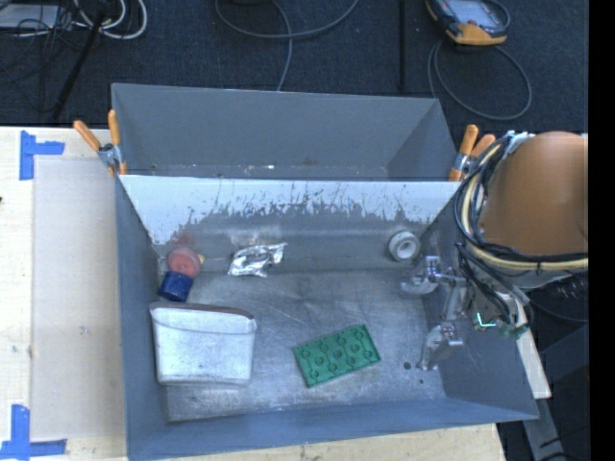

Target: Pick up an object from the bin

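My gripper point(429, 313) stands by the bin's right wall, open, with nothing between its two metal fingers. A small grey ring-shaped roll point(404, 247) lies just beyond its far finger, at the foot of the back wall. To the gripper's left a flat green studded plate point(336, 355) lies on the floor, apart from the fingers.
A white box-like container point(202, 344) sits at the front left. Behind it lie a small blue and pink-red thing point(180, 272) and a crumpled piece of foil point(258, 259). The arm with its orange cover and cables leans in over the right rim.
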